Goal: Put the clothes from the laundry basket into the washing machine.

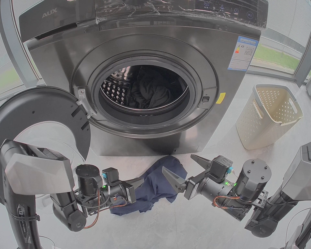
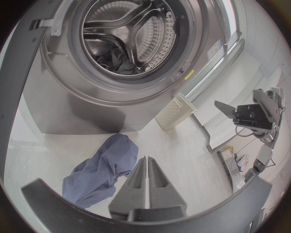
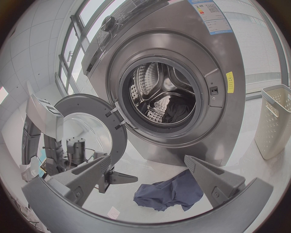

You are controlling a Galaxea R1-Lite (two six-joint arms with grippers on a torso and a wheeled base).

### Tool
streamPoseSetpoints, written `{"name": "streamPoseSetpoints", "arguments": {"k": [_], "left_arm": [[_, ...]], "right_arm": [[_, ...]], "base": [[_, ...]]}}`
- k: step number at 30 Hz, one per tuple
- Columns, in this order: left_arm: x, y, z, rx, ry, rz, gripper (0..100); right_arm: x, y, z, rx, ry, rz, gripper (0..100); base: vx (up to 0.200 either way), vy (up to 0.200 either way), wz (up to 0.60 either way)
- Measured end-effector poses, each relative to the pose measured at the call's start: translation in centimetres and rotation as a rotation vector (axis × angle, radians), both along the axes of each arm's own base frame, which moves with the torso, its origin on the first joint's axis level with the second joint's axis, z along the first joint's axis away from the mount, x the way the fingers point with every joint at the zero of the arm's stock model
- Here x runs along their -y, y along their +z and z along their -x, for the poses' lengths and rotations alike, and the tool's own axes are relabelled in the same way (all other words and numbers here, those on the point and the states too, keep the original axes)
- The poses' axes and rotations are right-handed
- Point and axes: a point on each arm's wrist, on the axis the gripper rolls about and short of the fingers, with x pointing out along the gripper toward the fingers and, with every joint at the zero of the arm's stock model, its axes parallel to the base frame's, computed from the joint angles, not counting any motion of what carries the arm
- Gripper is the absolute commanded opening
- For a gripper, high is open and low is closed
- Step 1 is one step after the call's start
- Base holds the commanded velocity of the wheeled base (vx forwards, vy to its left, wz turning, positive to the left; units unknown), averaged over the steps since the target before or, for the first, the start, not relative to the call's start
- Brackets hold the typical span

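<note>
Dark blue garment [image 1: 158, 186] crumpled on the pale floor [image 1: 181, 227], just in front of the base of a washing machine [image 1: 64, 65] and outside its drum [image 1: 113, 90]. Long axis slanting in the head view: one end close to the machine's bottom edge, the other spread out toward the robot's left. Bunched and folded, with no sleeve or collar to make out.

Left gripper [image 1: 138, 182] well above the floor, overlapping the garment's left part in the head view, fingers pressed together with no cloth between them. Not touching the cloth. Right gripper [image 1: 181, 166] on the other side, near the garment's right edge but apart from it, fingers spread wide around bare air. Garment lying between the two.

Round door [image 1: 42, 110] swung fully open to the left, beside the left arm. Open drum straight ahead, with dark clothes [image 1: 152, 89] heaped in its lower part.

Cream laundry basket [image 1: 269, 116] with perforated walls and a grey rim, on the floor to the right of the machine, well apart from the garment.

Blue and white sticker [image 1: 242, 53] with print and a square code at the upper right of the machine's front. Small yellow sticker [image 1: 220, 98] beside the door latch [image 1: 205, 99]. Lettering at the upper left of the top panel, and lit symbols along the control strip [image 1: 226, 8] under clear plastic wrap.
</note>
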Motion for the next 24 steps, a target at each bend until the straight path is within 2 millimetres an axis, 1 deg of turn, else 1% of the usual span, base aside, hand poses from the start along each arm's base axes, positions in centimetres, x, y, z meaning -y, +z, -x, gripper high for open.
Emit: {"name": "streamPoseSetpoints", "arguments": {"k": [1,6,11,12,19,24], "left_arm": [[-0.1,-0.3,-0.4,-0.004,0.006,-0.001,100],[-0.4,-1.7,-1.2,-0.031,0.03,-0.01,100],[-1.0,-3.7,-1.7,-0.081,0.057,-0.042,100],[-1.3,-4.5,-1.8,-0.099,0.067,-0.053,100],[-2.0,-7.1,-2.5,-0.152,0.095,-0.084,100],[-2.3,-9.0,-3.4,-0.166,0.122,-0.106,100]], "right_arm": [[0.0,0.0,0.0,-0.001,0.0,0.0,100],[0.1,-0.1,0.2,-0.006,0.004,0.004,100],[0.1,-0.2,0.3,-0.009,0.005,0.006,100],[0.1,-0.2,0.3,-0.009,0.005,0.006,100],[0.1,-0.2,0.4,-0.014,0.006,0.002,100],[0.0,-0.2,0.5,-0.014,0.009,0.001,100]], "base": [[0.0,0.0,0.0],[0.0,0.0,0.0],[0.0,0.0,0.0],[0.0,0.0,0.0],[0.0,0.0,0.0],[0.0,0.0,0.0]]}}
